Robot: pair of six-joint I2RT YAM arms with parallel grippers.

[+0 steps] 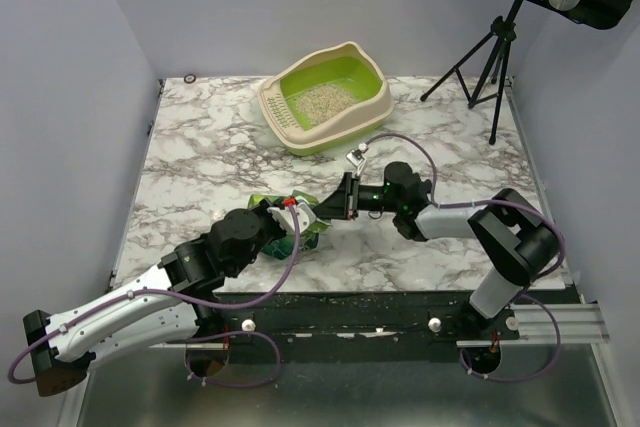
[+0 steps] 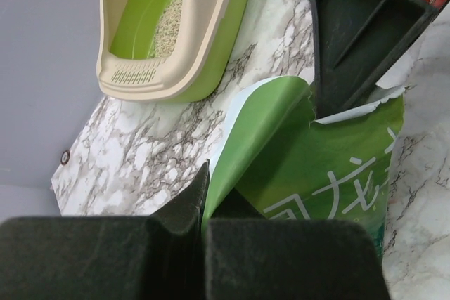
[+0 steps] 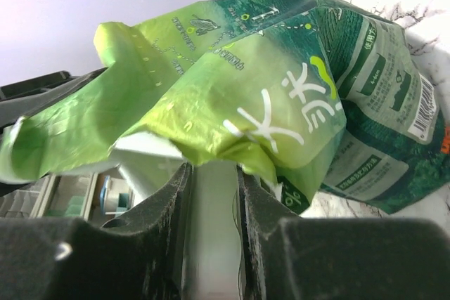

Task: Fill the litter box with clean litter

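Pinching soft, floppy green bag (image 3: 267,103) mid-frame: left gripper (image 2: 204,194) jaws pressed together on its edge, right gripper (image 3: 212,173) holding a scoop's handle. Best held by corners. Loose litter (image 1: 318,102) in litter box (image 1: 281,112), upper middle

Tabletop layout as we found it
We saw the litter box (image 1: 278,112) by the tabletop's (image 1: 200,167) far edge, with litter (image 1: 322,102) inside it. Before it, toward the near edge, the bag (image 1: 312,230) sat between the left gripper (image 1: 288,209) on its left and the right gripper (image 1: 338,199) on its right.
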